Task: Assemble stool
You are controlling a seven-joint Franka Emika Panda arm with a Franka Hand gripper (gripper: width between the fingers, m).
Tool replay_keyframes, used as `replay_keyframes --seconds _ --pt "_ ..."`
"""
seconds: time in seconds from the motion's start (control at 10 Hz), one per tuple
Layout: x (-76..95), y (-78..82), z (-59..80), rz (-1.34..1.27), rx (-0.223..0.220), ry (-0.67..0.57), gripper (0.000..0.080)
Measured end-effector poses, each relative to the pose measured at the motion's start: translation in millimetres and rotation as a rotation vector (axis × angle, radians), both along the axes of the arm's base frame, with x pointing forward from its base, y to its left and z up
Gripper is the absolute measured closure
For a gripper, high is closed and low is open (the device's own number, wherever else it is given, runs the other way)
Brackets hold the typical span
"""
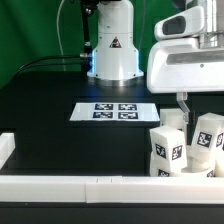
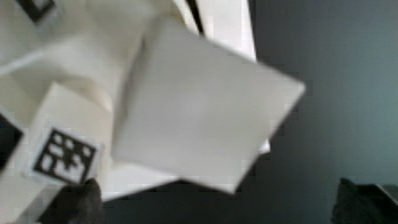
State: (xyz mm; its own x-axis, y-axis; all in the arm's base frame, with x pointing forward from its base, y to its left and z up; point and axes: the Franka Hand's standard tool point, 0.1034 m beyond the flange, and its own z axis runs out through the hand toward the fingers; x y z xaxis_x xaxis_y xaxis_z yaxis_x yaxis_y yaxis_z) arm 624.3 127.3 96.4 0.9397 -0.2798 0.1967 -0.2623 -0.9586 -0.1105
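Stool parts clustered by the front rail, gripper open above them.

Nearest, the rail (image 1: 90, 185); behind it at the exterior view's right stand the tagged legs (image 1: 167, 148) on the seat (image 1: 195, 172). The gripper (image 1: 183, 103) hangs over them, jaws apart, empty. Beyond lies the marker board (image 1: 113, 111).

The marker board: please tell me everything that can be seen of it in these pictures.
The marker board is a thin, flat white rectangle that lies on the black table, near the middle of the exterior view. It carries four black-and-white square tags in two rows of two. It looks like stiff card or plastic. Nothing stands on it or touches it; the white stool legs stand apart from it, toward the exterior view's right and nearer the camera. In the wrist view I cannot make it out.
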Motion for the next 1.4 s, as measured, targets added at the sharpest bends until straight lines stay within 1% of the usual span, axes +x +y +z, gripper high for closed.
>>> replay_keyframes --seconds 0.1,0.2,0.3,0.4,0.5,0.6,0.9,1.0,1.1,1.2,1.4 --pt "3.6 -2.1 2.7 -0.009 0.008 0.010 0.0151" --pt "0.8 -3.5 1.4 -0.064 0.021 0.027 0.0151" --pt "-8.1 -7.4 1.4 -0.213 0.056 0.108 0.0151" --pt "-7.2 -6.3 7.8 -0.356 0.087 0.176 0.0151" --pt "-1.0 -5.2 7.2 -0.426 0.106 0.150 0.0151" --pt "-4.5 -0.1 1.7 -0.433 0.102 0.129 0.0151" --pt "-5.3 -3.8 0.6 -0.459 0.107 0.140 0.0151" --pt "-10.4 -7.2 -3.3 -0.515 0.113 0.175 0.0151" --pt "-10.1 -10.3 -3.7 -0.550 0.118 0.178 0.0151" --pt "-10.0 -12.3 -7.0 -0.568 0.111 0.177 0.0151" --pt "-12.5 -7.8 -15.6 -0.601 0.104 0.183 0.0151"
